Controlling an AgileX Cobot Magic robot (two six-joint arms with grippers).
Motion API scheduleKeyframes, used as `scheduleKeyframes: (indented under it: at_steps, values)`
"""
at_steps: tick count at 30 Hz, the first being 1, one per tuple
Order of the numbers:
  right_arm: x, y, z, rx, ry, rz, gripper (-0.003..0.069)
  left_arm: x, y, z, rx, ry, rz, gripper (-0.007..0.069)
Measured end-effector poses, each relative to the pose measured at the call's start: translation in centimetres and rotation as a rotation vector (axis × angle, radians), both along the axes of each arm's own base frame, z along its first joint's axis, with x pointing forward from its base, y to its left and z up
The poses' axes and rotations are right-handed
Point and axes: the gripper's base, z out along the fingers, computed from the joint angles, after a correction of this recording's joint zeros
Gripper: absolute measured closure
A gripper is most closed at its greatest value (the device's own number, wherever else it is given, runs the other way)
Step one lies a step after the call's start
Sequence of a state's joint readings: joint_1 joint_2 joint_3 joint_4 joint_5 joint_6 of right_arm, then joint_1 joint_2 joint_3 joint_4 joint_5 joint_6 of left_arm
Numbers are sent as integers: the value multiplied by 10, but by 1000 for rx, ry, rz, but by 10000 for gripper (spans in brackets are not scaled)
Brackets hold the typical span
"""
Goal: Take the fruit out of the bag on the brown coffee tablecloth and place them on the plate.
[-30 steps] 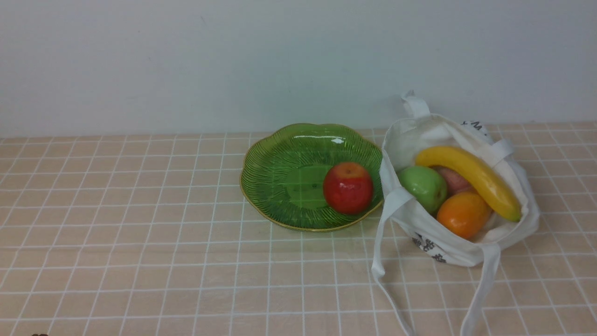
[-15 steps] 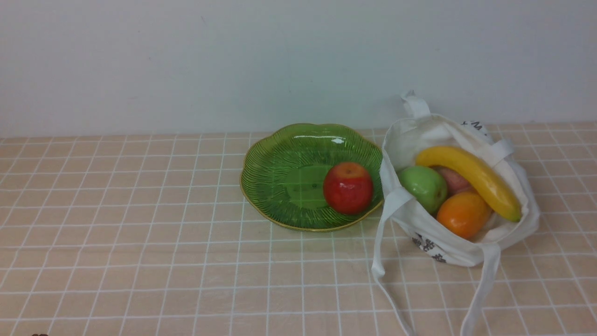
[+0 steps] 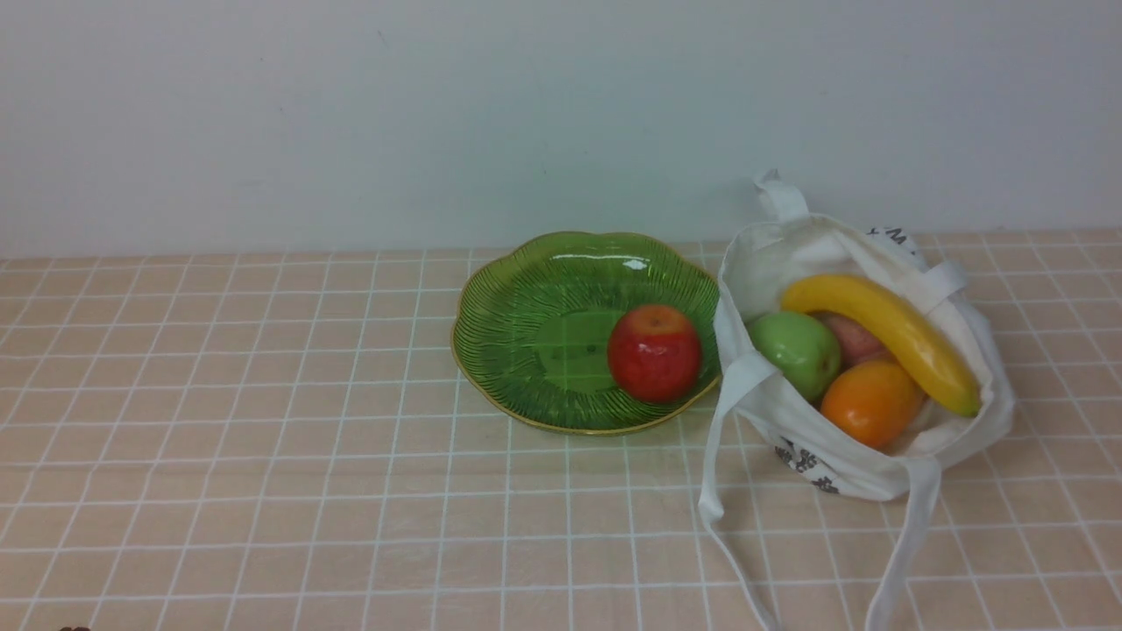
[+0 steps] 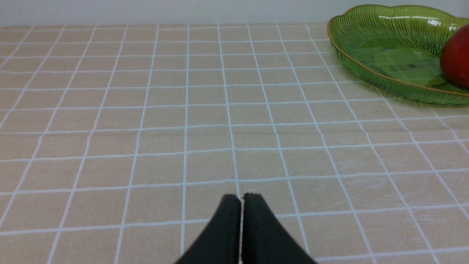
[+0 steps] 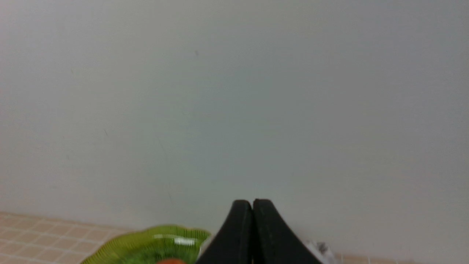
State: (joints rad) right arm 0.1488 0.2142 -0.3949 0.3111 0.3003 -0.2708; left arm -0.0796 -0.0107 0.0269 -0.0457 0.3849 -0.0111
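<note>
A red apple (image 3: pixel 654 353) lies in the green glass plate (image 3: pixel 517 324) on the tan grid tablecloth (image 3: pixel 263 456). To its right the white bag (image 3: pixel 841 464) lies open, holding a green apple (image 3: pixel 796 352), an orange (image 3: pixel 870 403), a pinkish fruit (image 3: pixel 850 337) and a banana (image 3: pixel 885 333). Neither gripper shows in the front view. My left gripper (image 4: pixel 242 197) is shut and empty over bare cloth, with the plate (image 4: pixel 366 44) and red apple (image 4: pixel 456 57) far off. My right gripper (image 5: pixel 252 202) is shut and empty, facing the wall, with the plate's rim (image 5: pixel 146 245) low in its view.
A plain pale wall (image 3: pixel 526 114) stands behind the table. The bag's long strap handles (image 3: pixel 903 543) trail toward the front edge on the right. Bare cloth stretches left of the plate.
</note>
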Motion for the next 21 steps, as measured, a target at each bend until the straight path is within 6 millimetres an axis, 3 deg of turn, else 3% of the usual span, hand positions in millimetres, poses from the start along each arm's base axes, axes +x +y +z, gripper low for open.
scheduleKeyframes:
  at_steps: [3,6,7,13,16,21]
  values:
    - [2,-3,-45,61,104,-35,673,0,0,0,0,0,0,632]
    - [1,-5,-61,75,126,-61,673,0,0,0,0,0,0,632]
    - [-1,-7,-77,82,140,-89,673,0,0,0,0,0,0,632]
    - [-2,-11,-121,80,198,-164,673,0,0,0,0,0,0,632]
    - [-2,-11,-132,72,246,-173,673,0,0,0,0,0,0,632]
    - [-2,-11,-134,60,272,-173,673,0,0,0,0,0,0,632]
